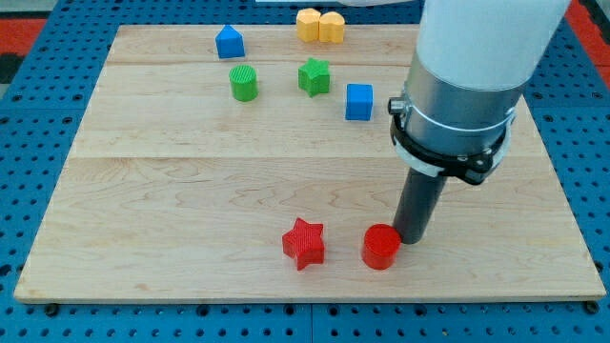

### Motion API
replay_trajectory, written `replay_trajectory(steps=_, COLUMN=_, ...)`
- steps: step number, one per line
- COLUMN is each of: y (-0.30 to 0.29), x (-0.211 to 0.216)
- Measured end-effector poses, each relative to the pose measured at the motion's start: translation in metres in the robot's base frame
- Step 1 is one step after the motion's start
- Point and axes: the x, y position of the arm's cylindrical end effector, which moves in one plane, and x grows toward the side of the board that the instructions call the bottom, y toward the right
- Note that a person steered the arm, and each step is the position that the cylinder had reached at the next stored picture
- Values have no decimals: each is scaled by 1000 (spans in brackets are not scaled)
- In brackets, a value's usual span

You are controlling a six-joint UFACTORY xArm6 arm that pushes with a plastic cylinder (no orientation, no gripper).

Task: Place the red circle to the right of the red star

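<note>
A pale wooden board [191, 191] lies on a blue pegboard bench [29, 171], with a strip of red showing at the view's top left. The rod ends in my tip [412, 238], which has no jaws to open or close; it sits right against the red circle [380, 247] on that block's right and upper side, apparently touching it. The red star [304, 242] lies just to the circle's left, a small gap between them, both near the board's bottom edge. Up at the top sit a blue house-shaped block [229, 42], two yellow blocks [319, 26] touching each other at the top edge, a green cylinder [244, 83], a green star [314, 76] and a blue cube [358, 101]. The board's middle and left are bare wood.
</note>
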Motion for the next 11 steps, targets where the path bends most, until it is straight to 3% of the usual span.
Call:
replay_trajectory(steps=3, y=28, x=42)
replay_trajectory(steps=11, y=-38, x=20)
